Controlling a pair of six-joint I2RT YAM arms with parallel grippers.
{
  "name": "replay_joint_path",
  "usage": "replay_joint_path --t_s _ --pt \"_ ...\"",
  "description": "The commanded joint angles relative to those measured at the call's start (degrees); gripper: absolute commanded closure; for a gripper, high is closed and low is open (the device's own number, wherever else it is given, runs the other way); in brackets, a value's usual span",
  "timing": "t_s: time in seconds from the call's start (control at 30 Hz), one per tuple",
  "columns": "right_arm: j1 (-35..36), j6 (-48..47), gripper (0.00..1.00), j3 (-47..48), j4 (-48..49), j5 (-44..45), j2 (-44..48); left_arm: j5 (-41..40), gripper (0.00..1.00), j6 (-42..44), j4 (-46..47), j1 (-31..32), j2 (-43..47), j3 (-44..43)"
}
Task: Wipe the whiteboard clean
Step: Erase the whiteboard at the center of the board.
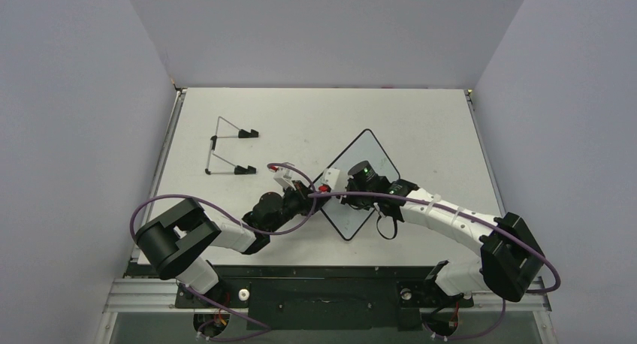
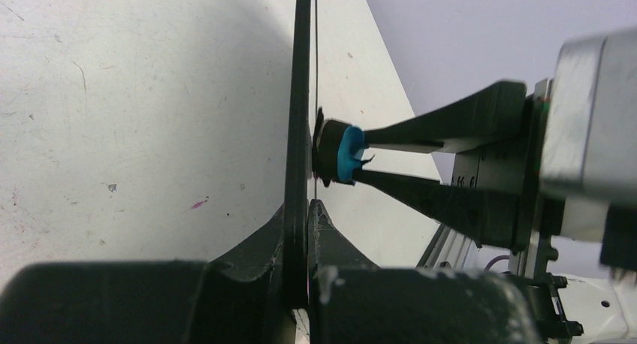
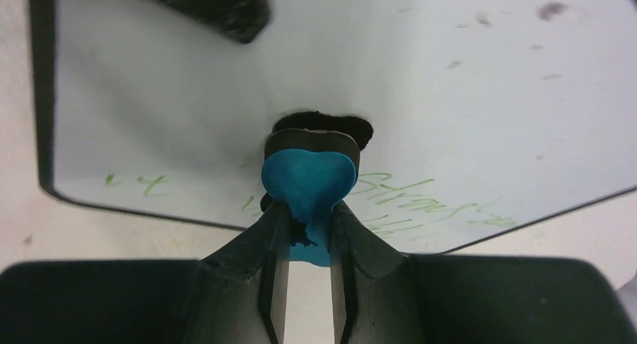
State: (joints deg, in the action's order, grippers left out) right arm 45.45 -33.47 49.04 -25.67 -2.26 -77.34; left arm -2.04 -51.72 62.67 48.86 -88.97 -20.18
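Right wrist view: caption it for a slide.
Right gripper holds blue-and-black eraser block against glossy white whiteboard bearing green handwriting.

Top view: bright, even, diffuse light; soft shadows on table (image 1: 300, 119). Wrist views: near fingers (image 3: 240, 269) blurred, whiteboard (image 3: 451, 73) evenly lit.

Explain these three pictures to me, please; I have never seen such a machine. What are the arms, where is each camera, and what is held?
The machine is two robot arms, a left arm and a right arm, bolted at the near edge of a table. The wide picture looks down from above; the other two come from a camera on each wrist. On the table lies a wire stand; the whiteboard sits in the middle, turned like a diamond. The left fingers are shut on the board's edge. The right fingers pinch a blue-and-black eraser against its white face, where green handwriting shows.
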Motion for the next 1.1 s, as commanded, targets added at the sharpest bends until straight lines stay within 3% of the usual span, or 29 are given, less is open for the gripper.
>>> replay_joint_path --t_s 0.0,0.17,0.33,0.5,0.83,0.97,1.07 --pt "1.5 -10.7 1.0 1.6 -10.3 -7.3 -0.9 2.0 1.0 0.1 4.2 0.7 1.3 -0.9" --pt "2.5 -11.1 1.0 1.1 -10.3 -4.7 -1.8 2.0 1.0 0.5 4.0 0.6 2.0 -0.7" --pt "1.0 -2.9 1.0 0.5 -1.3 5.9 -1.9 1.9 1.0 0.6 3.9 0.5 2.4 -0.3" --pt "-1.3 0.9 1.0 -0.7 3.7 10.5 -0.5 2.0 1.0 0.6 3.9 0.4 2.3 -0.5" --pt "2.5 -10.7 1.0 1.0 -10.6 -6.7 -1.7 2.0 1.0 0.6 3.8 0.4 2.2 -0.9" --pt "4.3 -12.7 1.0 1.6 -13.1 -6.2 -3.4 2.0 1.0 0.6 3.7 0.4 2.4 -0.5" --pt "3.5 -7.8 1.0 2.2 -9.0 -2.0 -3.9 2.0 1.0 0.6 3.8 0.4 2.6 -0.2"
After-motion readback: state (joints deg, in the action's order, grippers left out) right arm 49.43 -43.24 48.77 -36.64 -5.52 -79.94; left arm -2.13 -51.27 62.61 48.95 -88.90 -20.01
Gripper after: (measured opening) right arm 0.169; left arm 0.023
